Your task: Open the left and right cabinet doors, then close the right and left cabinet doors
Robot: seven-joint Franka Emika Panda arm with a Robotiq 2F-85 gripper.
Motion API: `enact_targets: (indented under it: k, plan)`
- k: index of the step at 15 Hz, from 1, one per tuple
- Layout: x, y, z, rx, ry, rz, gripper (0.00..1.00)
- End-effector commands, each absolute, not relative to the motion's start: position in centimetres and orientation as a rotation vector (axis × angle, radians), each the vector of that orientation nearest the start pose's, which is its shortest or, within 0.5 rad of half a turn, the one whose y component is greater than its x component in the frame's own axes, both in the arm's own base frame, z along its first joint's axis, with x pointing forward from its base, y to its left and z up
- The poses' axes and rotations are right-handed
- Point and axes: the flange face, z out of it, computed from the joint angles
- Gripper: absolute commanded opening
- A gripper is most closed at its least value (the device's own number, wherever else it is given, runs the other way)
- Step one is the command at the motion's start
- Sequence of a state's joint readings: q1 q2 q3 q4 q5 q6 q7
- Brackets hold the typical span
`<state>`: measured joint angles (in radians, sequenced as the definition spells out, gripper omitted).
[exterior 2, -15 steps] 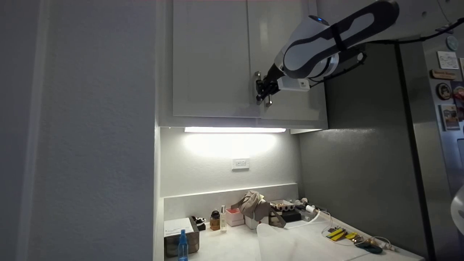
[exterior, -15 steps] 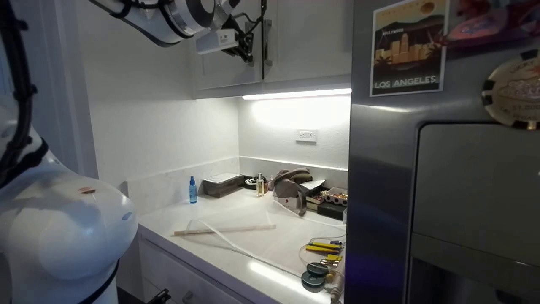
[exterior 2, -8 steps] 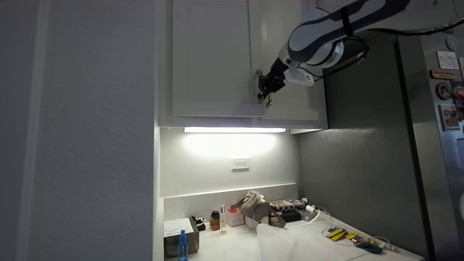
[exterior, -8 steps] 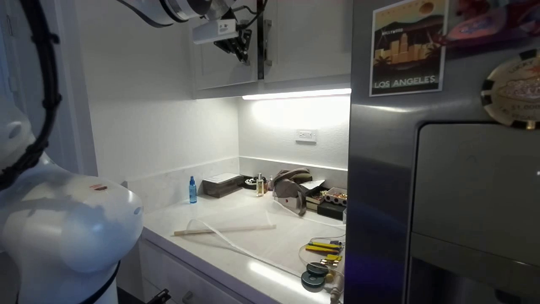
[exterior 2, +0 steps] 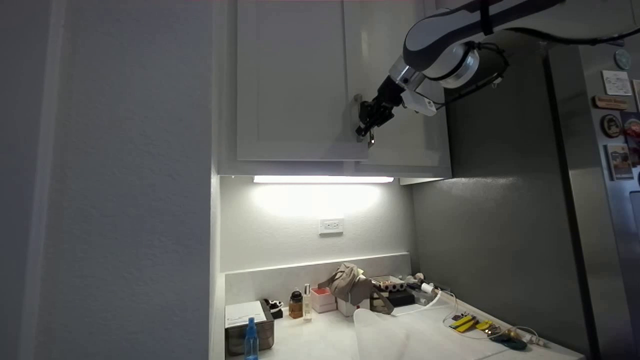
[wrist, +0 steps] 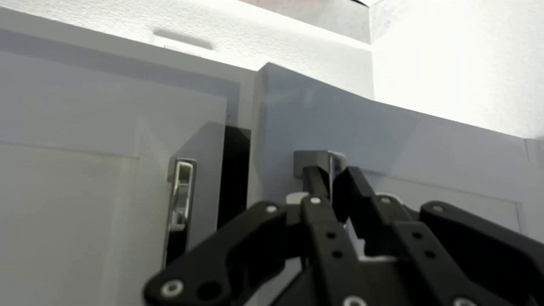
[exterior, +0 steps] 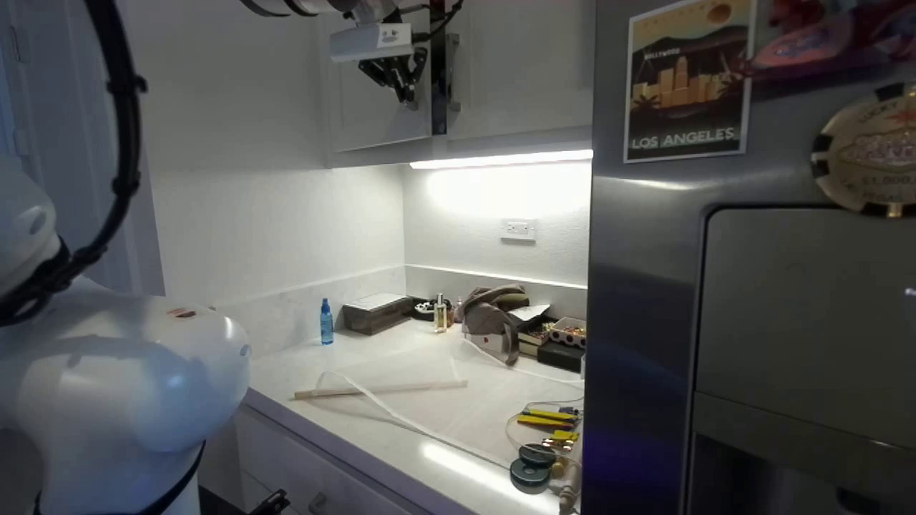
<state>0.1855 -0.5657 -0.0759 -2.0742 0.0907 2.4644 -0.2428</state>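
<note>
Left cabinet door (exterior 2: 295, 80), ajar, directly before the pincer (wrist: 332, 187); pincer clamped on its silver handle (wrist: 311, 162), exact contact partly hidden.

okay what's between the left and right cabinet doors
The wrist view shows a dark gap between left door and right door; nothing inside can be made out.
</note>
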Motion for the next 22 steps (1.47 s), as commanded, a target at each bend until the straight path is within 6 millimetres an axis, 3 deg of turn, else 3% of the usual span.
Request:
enact_targets:
  k: [1, 9, 16, 22]
  plan:
    - [41.0, 6.0, 74.2, -2.645, -0.565, -1.263, 0.05]
    - [39.7, 8.8, 74.3, -2.618, -0.694, -1.246, 0.05]
    - [36.1, 11.7, 74.9, -2.627, -0.794, -1.168, 0.05]
    - [32.0, 16.2, 75.6, -2.617, -0.959, -1.044, 0.05]
